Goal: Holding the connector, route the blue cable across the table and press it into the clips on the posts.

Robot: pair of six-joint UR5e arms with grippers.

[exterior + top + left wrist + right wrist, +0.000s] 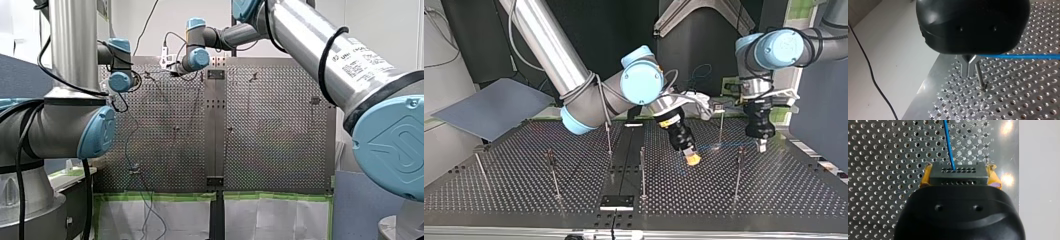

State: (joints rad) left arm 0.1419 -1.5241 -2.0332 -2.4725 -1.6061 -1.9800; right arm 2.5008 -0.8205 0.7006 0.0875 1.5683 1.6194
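My right gripper has yellow pads and is shut on a black connector. The blue cable leaves the connector's face and runs straight ahead over the perforated table. In the top view my right gripper hangs low near the middle, and the thin blue cable stretches from it to my left gripper at the right. My left gripper's metal fingers are shut, with the blue cable running off sideways from them. A thin post stands right beside those fingers.
Several thin posts stand on the table, such as a post under the cable, a post behind it and a post near the middle. A black plate sits at the near edge. A black wire lies off the table.
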